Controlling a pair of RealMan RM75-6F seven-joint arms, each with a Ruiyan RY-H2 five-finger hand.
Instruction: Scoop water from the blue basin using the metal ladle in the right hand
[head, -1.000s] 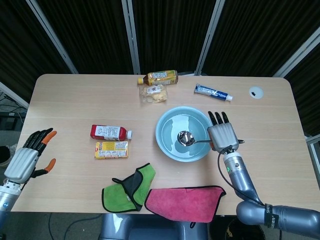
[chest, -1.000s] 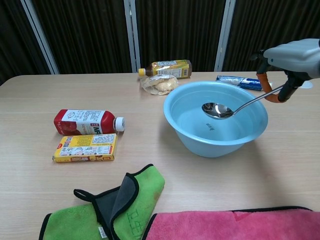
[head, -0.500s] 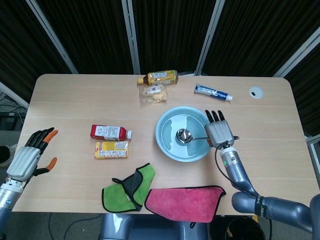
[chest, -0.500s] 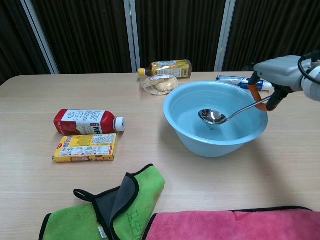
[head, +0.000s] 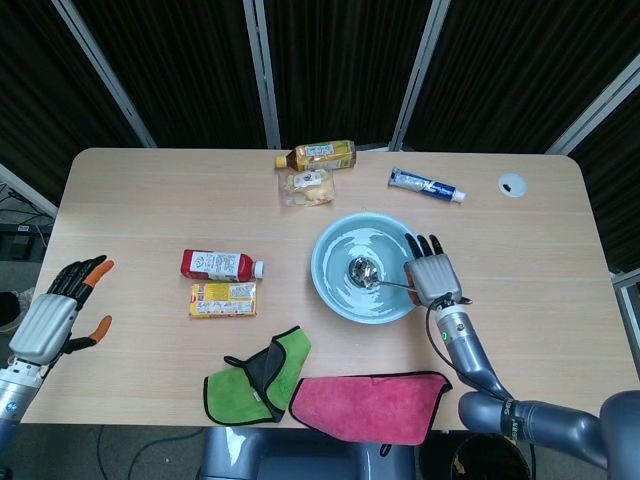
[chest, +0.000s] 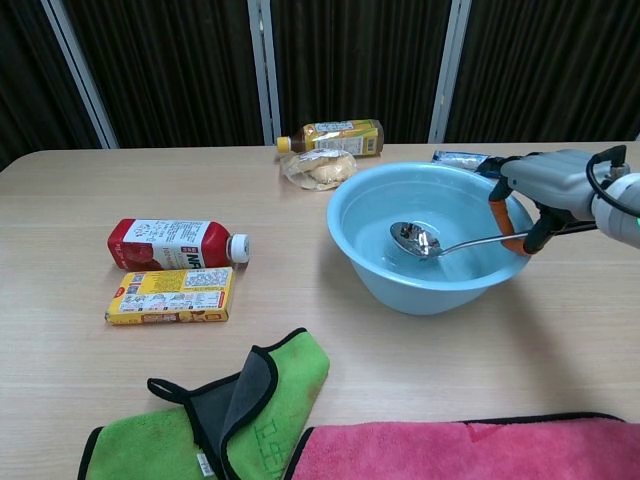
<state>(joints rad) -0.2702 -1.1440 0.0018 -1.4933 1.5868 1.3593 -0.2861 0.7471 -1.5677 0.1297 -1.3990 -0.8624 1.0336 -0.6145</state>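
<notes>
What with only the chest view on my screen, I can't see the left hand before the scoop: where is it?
Observer: The left hand is by the table's left edge, fingers spread, holding nothing.
Operator: Is anything hidden beyond the arm on my right?
Observer: A tube lies flat past the basin, apart from the right hand that holds the ladle.
Operator: Anything further right than that?
Observer: A small white disc with a dark mark lies near the far right corner.
</notes>
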